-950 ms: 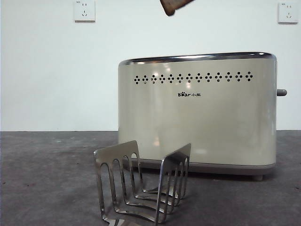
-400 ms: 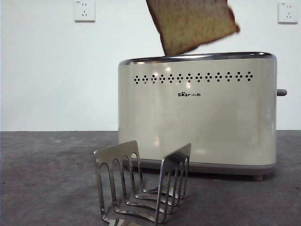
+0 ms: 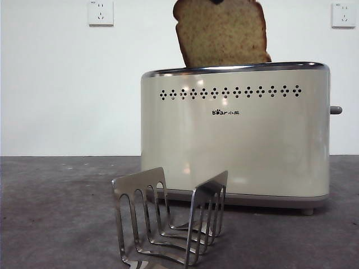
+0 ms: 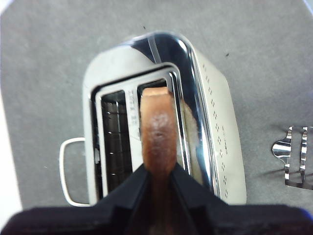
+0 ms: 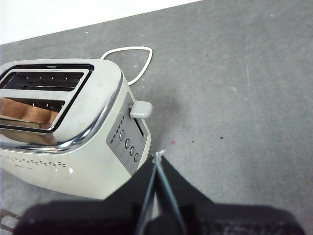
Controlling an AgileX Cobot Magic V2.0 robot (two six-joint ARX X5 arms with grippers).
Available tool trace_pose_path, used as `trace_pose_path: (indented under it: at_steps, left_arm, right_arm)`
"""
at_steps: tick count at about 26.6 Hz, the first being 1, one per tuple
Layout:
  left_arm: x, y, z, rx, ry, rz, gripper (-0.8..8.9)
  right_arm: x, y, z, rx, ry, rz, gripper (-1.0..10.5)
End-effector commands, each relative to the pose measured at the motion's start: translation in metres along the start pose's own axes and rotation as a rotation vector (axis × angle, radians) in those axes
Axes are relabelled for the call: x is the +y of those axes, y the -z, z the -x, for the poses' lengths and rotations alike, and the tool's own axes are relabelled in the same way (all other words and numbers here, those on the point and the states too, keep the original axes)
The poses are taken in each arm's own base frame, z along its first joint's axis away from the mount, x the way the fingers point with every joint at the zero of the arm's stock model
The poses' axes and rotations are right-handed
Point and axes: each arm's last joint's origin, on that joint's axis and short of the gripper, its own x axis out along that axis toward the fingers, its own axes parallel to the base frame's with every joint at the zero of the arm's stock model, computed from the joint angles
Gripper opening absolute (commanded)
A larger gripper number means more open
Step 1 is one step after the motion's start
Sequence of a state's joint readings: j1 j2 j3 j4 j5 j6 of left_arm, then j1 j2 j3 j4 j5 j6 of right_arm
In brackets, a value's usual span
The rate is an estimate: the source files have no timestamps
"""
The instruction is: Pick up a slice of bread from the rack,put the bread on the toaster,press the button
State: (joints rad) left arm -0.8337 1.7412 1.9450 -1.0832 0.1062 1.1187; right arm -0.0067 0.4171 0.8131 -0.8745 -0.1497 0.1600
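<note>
The slice of bread (image 3: 221, 36) stands upright with its lower part in the slot of the toaster (image 3: 235, 145) nearer the vent holes. My left gripper (image 4: 159, 169) is shut on the slice's brown crust (image 4: 157, 127) from above; only a dark tip of it shows at the front view's top edge. The steel rack (image 3: 168, 224) stands with no bread in it in front of the toaster, and shows in the left wrist view (image 4: 296, 156). The grey button (image 3: 335, 110) sticks out of the toaster's right end. My right gripper (image 5: 159, 157) is shut on nothing, above the table beside that lever (image 5: 142, 108).
A white cord loop (image 5: 128, 58) lies on the grey table behind the toaster. The toaster's second slot (image 4: 115, 137) holds nothing. Round control knobs (image 5: 128, 143) sit below the lever. Two wall sockets (image 3: 101, 12) are on the white wall.
The slice came down from the front view's top edge, turned upright, and its lower part went into the toaster's slot, still held by my left gripper.
</note>
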Motion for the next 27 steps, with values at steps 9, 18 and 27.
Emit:
trace_pose_path:
  at_steps: [9, 18, 27]
  left_arm:
    - [0.007, 0.010, -0.038, 0.037, 0.042, 0.010, -0.08]
    - [0.011, 0.013, -0.059, 0.042, 0.046, 0.016, -0.08]
    - [0.011, 0.018, -0.085, 0.065, 0.088, 0.036, -0.08]
  right_arm:
    - [0.000, -0.001, 0.001, -0.004, -0.002, 0.008, 0.0]
    - [0.000, 0.000, 0.001, 0.000, -0.001, 0.008, 0.0]
    - [0.000, 0.001, 0.001, 0.015, 0.001, 0.005, 0.0]
